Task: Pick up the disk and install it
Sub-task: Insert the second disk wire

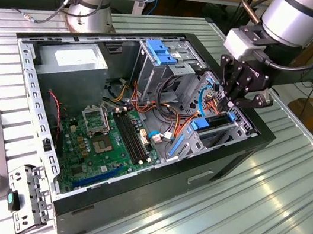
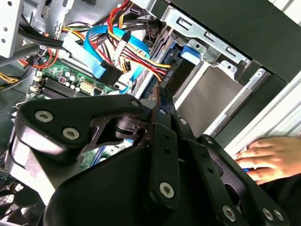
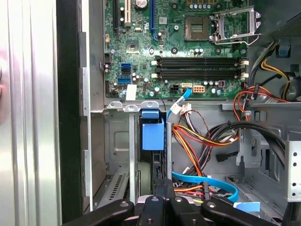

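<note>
The disk (image 1: 214, 124) stands on edge in the drive bay at the front corner of the open computer case (image 1: 240, 155), on the exterior view's right. Its blue side rail (image 3: 153, 134) shows in the first wrist view, and its blue end (image 2: 190, 52) in the second wrist view. My gripper (image 1: 229, 104) reaches down into that bay from above. Its two fingers (image 3: 159, 188) are pressed together, with the tips (image 2: 162, 96) right at the disk's upper edge. I cannot tell whether they touch it.
Red, yellow and blue cables (image 3: 202, 141) crowd the space beside the bay. A motherboard (image 1: 105, 138), a grey power-supply box (image 1: 75, 64) and a metal cage with a blue latch (image 1: 161, 52) fill the case. A person's hand (image 2: 268, 157) rests outside the case wall. A loose bracket (image 1: 29, 198) lies on the table.
</note>
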